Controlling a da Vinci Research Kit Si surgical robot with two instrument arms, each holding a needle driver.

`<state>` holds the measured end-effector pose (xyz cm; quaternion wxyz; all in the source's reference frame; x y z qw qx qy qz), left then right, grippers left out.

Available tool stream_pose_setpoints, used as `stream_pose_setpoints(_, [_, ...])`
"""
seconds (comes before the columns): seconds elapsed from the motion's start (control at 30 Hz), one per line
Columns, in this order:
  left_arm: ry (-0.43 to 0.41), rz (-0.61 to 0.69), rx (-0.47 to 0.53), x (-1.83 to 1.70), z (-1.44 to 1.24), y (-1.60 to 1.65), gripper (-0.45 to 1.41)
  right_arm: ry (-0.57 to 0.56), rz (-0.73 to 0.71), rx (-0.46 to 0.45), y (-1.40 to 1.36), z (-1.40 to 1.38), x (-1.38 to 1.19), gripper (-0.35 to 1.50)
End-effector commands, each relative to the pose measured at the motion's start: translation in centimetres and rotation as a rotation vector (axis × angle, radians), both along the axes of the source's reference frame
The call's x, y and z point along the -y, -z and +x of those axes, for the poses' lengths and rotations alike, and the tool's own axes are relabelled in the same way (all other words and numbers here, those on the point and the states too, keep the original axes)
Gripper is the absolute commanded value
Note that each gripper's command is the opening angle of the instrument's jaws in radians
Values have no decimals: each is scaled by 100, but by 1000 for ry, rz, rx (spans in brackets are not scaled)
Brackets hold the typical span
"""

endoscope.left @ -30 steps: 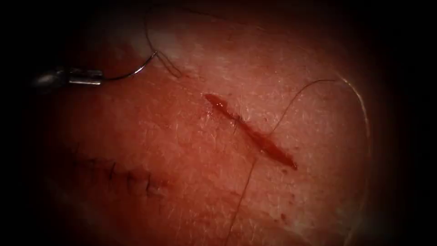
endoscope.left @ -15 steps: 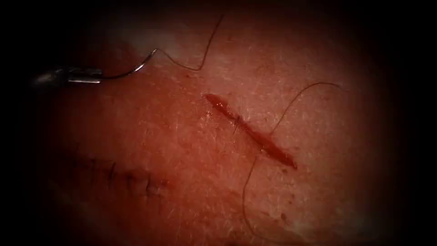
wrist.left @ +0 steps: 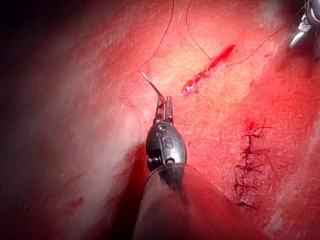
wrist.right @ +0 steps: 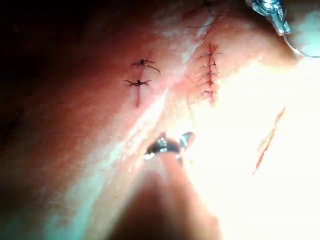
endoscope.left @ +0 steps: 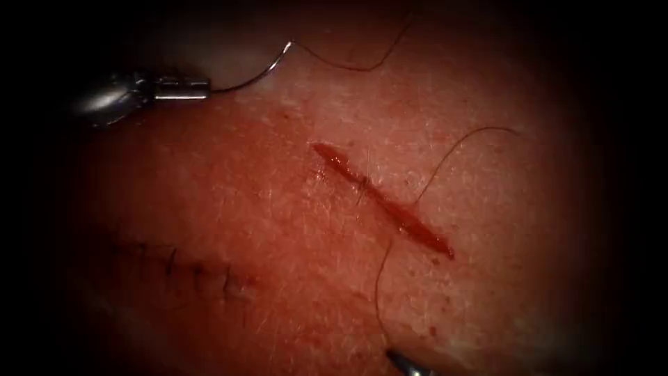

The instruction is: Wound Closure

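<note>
Needle (endoscope.left: 254, 73) is sitting in the left end effector (endoscope.left: 182, 88), clamped near one end of its curve, clear of the tissue (endoscope.left: 292, 230) and well to the left of the cut (endoscope.left: 383, 202); thread (endoscope.left: 348, 66) is trailing from its free end, and a strand is crossing the cut near its lower right part; the right end effector (endoscope.left: 403, 362) is hovering below the cut near a thread loop, and I cannot tell whether it is wide or narrow, nor whether it is holding anything; a grip so far along the curve is risking the needle swivelling; slack thread is risking snagging on either tool; an older stitched line (endoscope.left: 202, 271) is lying lower left.
</note>
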<state>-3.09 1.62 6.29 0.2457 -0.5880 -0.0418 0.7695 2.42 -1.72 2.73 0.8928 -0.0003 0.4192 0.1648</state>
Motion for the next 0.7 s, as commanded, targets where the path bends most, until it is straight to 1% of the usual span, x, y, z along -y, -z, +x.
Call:
stream_pose_setpoints(0.03, [8, 4, -6, 0, -12, -10, -45, 2, 1, 0, -7, 4, 9, 120])
stream_pose_setpoints(0.23, [12, -5, -5, -17, -42, -20, -45, -6, 5, -1, -14, 5, 11, 120])
stream_pose_setpoints(0.4, [21, -5, -8, -28, -56, -25, -43, -16, 7, -4, -21, 5, 12, 120])
stream_pose_setpoints(0.43, [23, -5, -9, -29, -58, -26, -20, -16, 6, -3, -22, 5, 12, 120])
stream_pose_setpoints(0.47, [25, -10, -13, -33, -61, -28, 19, -16, 6, -3, -23, 5, 12, 120])
stream_pose_setpoints(0.5, [33, 6, -10, -36, -64, -29, 41, -16, 5, -3, -23, 6, 12, 120])
stream_pose_setpoints(0.57, [71, 92, 9, -43, -69, -32, 86, -16, 4, -3, -24, 6, 13, 120])
stream_pose_setpoints(0.63, [117, 149, 6, -46, -72, -34, 120, -20, 9, -4, -24, 6, 13, 118])
stream_pose_setpoints(0.67, [138, 164, -1, -47, -73, -34, 130, -20, 9, -4, -24, 6, 13, 118])
stream_pose_setpoints(0.7, [145, 164, -8, -46, -72, -34, 133, -20, 9, -4, -24, 6, 13, 118])
